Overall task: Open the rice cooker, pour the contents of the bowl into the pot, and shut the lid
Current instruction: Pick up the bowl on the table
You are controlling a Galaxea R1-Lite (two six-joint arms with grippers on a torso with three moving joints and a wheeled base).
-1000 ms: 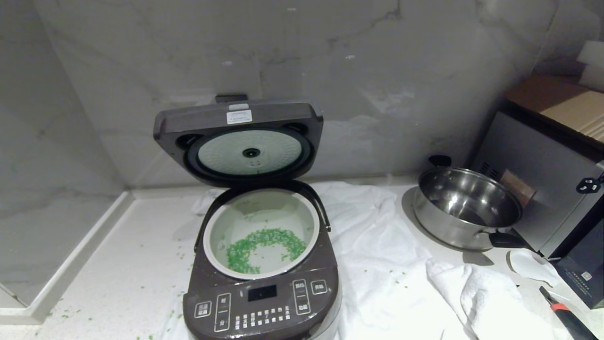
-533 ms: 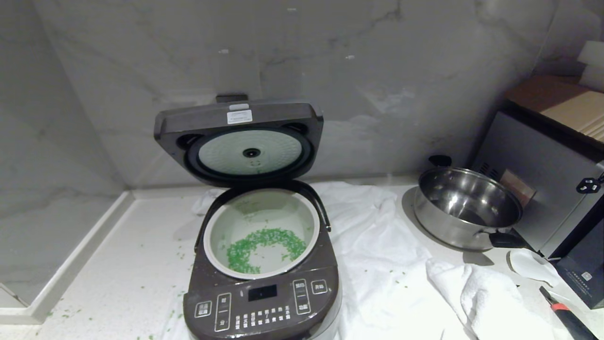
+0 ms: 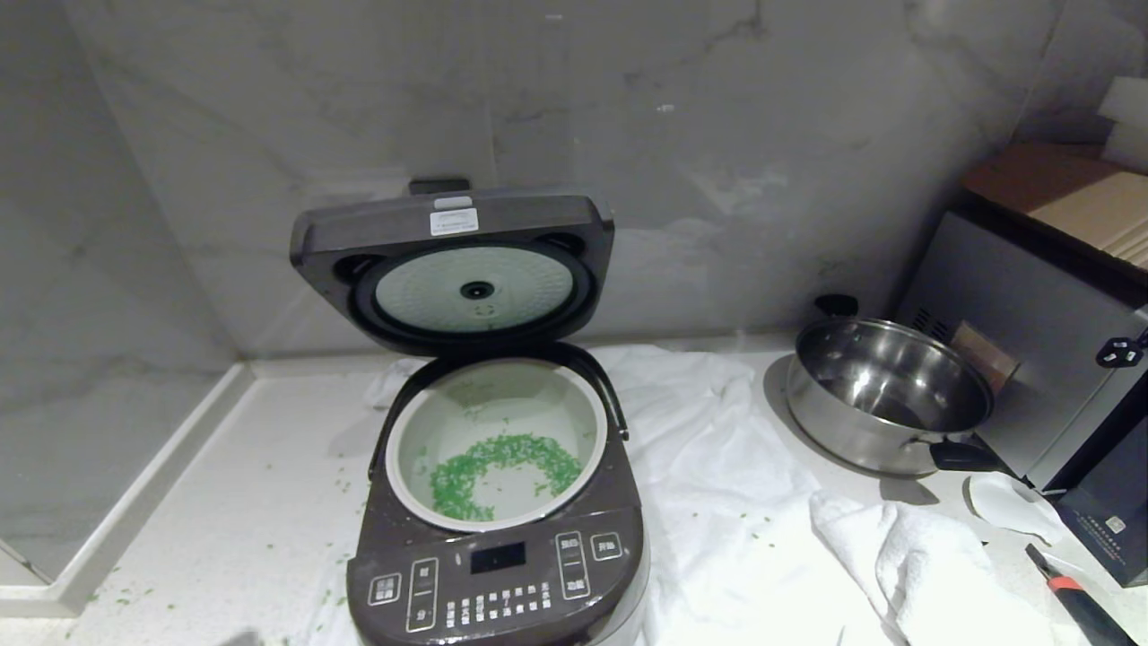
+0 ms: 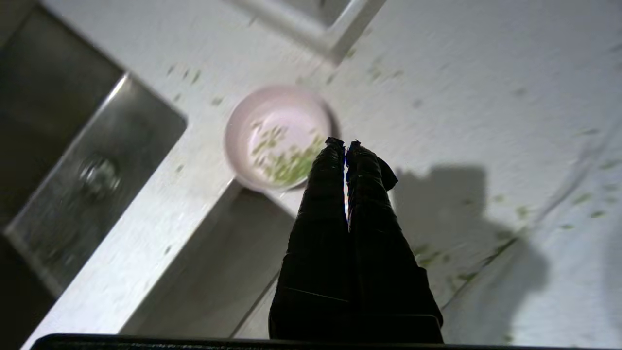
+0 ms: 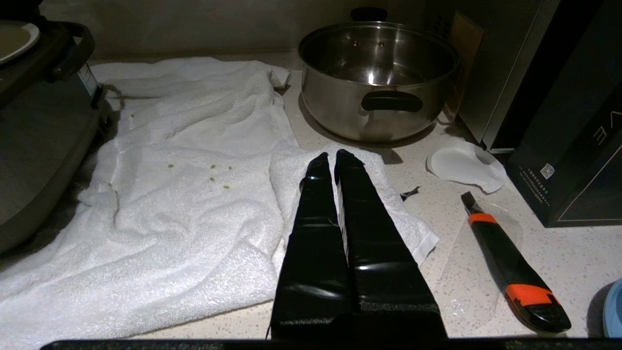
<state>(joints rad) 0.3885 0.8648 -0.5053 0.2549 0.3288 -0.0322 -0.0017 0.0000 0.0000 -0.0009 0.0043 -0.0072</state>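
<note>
1. the left gripper (image 4: 345, 144) hangs over the counter (image 4: 461, 73) just beside the bowl (image 4: 279, 136), its black fingers pressed together with nothing between them.
2. the bowl sits on the counter close to the sink (image 4: 92, 170), with a few green bits (image 4: 286, 163) left in it.
3. the right gripper (image 5: 335, 158) is held well above the white towel (image 5: 194, 194), fingers pressed together and bare, with the steel saucepan (image 5: 379, 73) beyond it.
4. the rice cooker (image 3: 498, 561) stands on the towel, well apart from the saucepan.
5. the lid (image 3: 453, 265) stands upright at the cooker's back.
6. the pot (image 3: 496, 441) inside the cooker holds a ring of green bits.
</note>
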